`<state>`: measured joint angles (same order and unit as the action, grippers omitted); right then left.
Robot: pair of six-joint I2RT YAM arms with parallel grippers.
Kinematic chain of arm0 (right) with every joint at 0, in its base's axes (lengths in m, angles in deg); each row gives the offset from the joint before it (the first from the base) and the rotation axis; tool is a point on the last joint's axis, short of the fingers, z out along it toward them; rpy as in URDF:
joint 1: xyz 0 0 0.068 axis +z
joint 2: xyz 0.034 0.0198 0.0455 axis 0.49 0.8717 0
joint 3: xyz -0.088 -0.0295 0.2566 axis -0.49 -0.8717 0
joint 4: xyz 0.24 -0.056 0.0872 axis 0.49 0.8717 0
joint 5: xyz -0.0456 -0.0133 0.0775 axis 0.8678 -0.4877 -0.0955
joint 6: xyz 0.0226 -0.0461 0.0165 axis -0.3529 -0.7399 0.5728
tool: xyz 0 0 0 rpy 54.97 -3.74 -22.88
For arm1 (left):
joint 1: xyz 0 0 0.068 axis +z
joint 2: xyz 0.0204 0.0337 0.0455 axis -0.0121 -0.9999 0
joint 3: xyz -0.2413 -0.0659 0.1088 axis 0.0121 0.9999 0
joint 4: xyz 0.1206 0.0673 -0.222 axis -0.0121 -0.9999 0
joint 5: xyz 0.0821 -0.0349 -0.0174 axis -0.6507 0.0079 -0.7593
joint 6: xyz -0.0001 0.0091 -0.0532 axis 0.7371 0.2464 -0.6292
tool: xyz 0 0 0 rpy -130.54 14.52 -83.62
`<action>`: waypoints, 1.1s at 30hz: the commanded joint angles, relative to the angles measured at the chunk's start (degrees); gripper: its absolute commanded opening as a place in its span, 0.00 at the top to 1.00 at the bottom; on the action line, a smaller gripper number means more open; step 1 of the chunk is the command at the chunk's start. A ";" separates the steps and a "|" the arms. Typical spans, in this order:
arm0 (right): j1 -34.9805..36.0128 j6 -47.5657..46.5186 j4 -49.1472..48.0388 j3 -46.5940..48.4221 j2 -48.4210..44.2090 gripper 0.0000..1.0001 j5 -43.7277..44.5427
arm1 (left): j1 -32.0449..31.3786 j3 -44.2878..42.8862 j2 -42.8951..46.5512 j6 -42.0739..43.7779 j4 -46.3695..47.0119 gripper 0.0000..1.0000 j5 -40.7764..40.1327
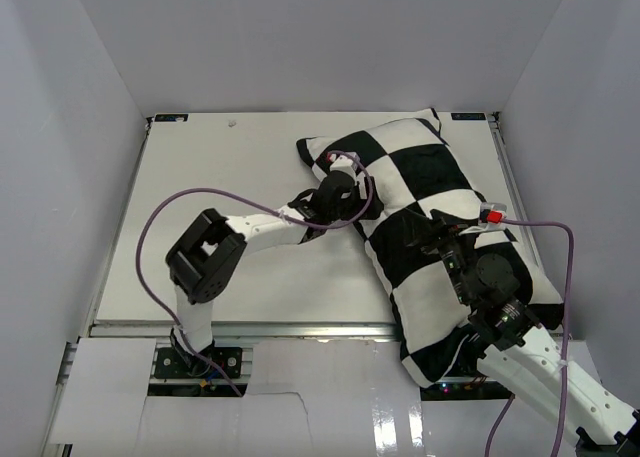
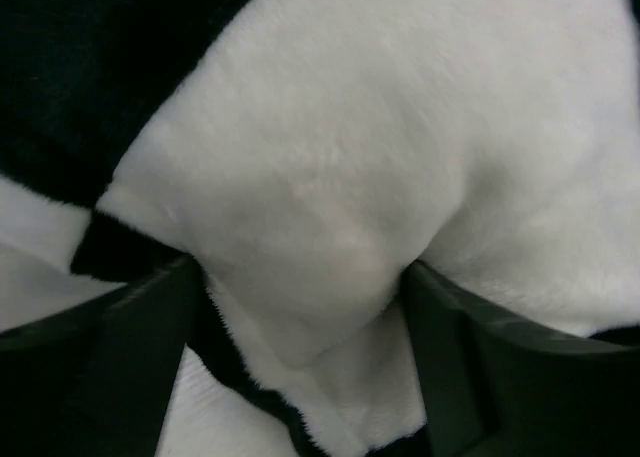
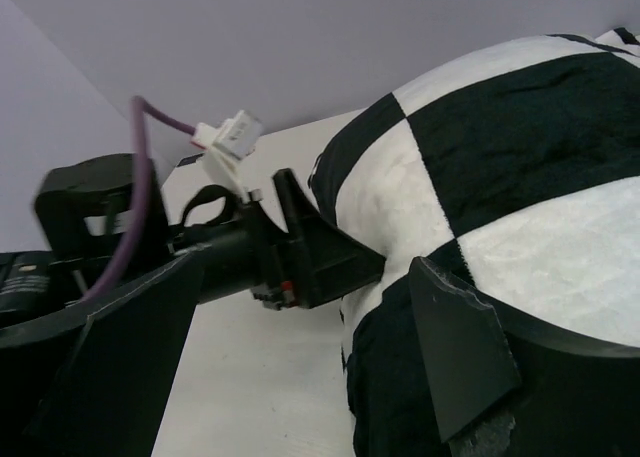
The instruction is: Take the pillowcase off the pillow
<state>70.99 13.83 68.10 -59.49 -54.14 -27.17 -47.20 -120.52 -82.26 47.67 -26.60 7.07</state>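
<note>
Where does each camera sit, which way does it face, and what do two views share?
Top: above and behind the arms, facing down on the table; both arms and the pillowcase show.
Left wrist: on the left arm, close on a white pillowcase fold between its own fingers.
Right wrist: on the right arm, facing across the pillowcase; own fingers frame it.
Shared: top and right wrist both show the left gripper at the pillowcase.

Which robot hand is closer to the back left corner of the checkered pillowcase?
Left. The left gripper sits right by that corner of the pillowcase, open with a white fold between its fingers. The right gripper is farther away, open over the middle, nearer the robot.
</note>
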 commanded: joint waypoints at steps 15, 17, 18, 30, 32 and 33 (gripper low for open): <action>0.10 -3.20 -2.97 3.56 8.45 0.09 -6.08 | 6.94 6.52 23.00 -0.72 -1.61 1.00 -14.68; 0.10 -3.63 -2.35 4.61 11.09 0.09 -7.83 | 6.68 6.96 29.22 0.43 -2.76 1.00 -16.26; 0.10 -3.72 -2.26 5.31 11.53 0.09 -8.19 | 6.68 7.22 31.00 1.31 -2.93 1.00 -16.62; 0.10 -9.43 -1.56 10.23 15.22 0.05 -22.85 | 6.50 5.73 32.43 4.48 -3.46 1.00 -18.10; 0.19 -9.87 -0.42 13.83 18.11 0.04 -28.83 | 6.50 7.05 32.16 2.73 -3.90 1.00 -20.49; 0.19 -9.96 0.63 15.59 21.17 0.04 -30.24 | 6.50 9.57 32.16 2.63 -3.20 1.00 -22.57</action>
<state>70.99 6.38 68.69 -49.87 -36.98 -48.28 -40.63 -112.32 -51.71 51.32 -34.47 -11.03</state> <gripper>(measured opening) 0.956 0.025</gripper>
